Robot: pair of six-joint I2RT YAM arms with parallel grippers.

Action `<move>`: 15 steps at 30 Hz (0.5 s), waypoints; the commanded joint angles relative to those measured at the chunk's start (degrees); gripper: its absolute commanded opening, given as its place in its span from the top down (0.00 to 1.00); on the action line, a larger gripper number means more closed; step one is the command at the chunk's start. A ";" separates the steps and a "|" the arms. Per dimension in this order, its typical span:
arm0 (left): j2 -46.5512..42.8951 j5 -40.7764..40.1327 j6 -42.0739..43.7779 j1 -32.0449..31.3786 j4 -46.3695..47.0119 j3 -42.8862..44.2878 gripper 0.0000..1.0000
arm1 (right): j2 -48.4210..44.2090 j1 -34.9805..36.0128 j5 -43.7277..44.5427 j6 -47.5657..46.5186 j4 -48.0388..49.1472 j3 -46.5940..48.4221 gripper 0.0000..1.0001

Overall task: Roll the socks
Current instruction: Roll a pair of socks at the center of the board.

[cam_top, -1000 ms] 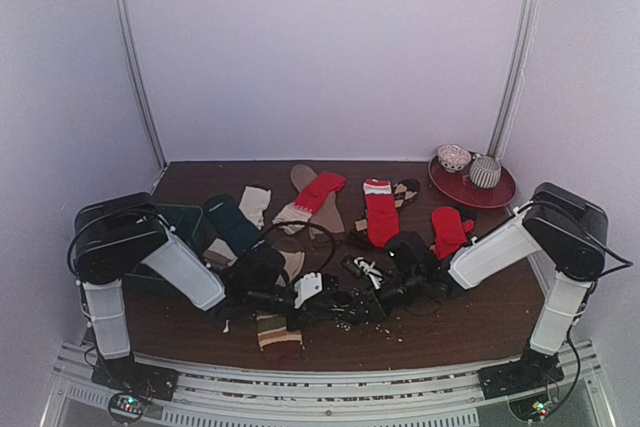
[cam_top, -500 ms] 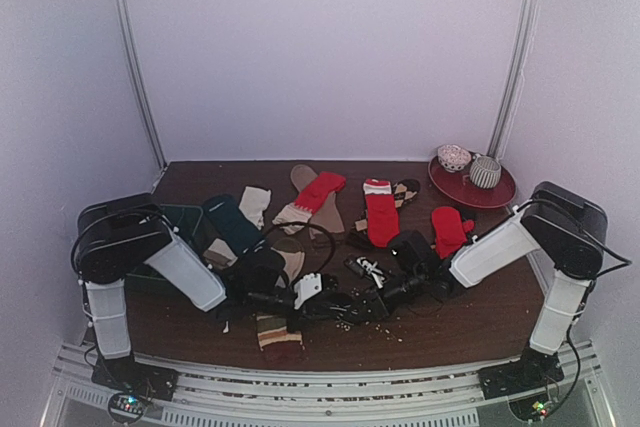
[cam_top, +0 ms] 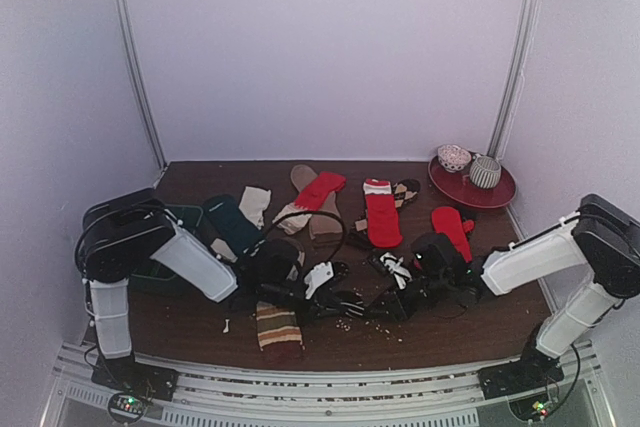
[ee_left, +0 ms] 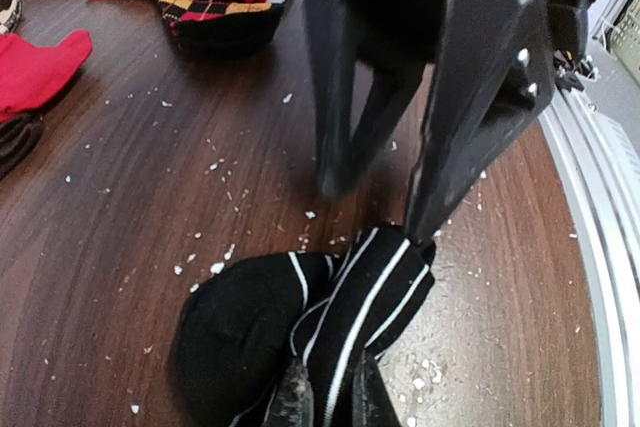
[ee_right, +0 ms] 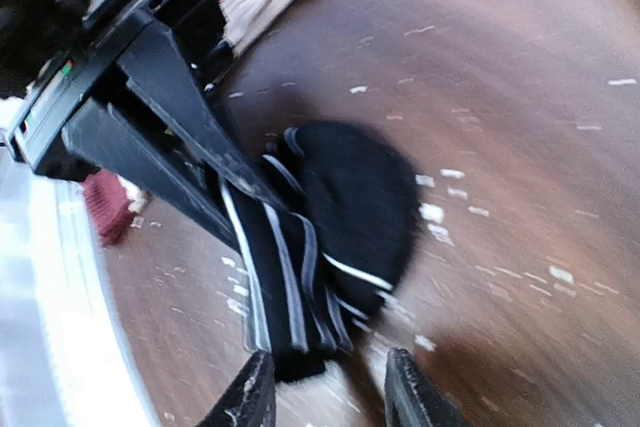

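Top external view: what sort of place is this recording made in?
Probably a robot test booth, not a home: plain white panel walls with metal corner posts enclose a dark brown wooden table, two arms are bolted to an aluminium rail, and loose mixed-colour socks lie scattered as props.

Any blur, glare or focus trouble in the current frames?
Right wrist: heavy motion blur, table streaked, striped sock smeared. Left wrist: the sock and the white crumbs are sharp, its own fingers at the bottom edge are soft, with wide-angle stretch toward the edges. Top external: even light, no glare, coarse detail.
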 commanded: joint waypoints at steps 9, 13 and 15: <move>9.78 3.62 -7.94 1.53 -13.63 -2.05 1.00 | -14.20 8.75 20.28 -14.77 5.40 -6.94 0.54; 10.21 3.60 -7.89 1.61 -15.58 -1.63 1.00 | -9.34 8.99 20.52 -13.99 6.76 -5.26 0.50; 10.41 3.64 -7.85 1.62 -15.98 -1.61 1.00 | -7.59 8.94 20.47 -13.44 7.63 -4.23 0.47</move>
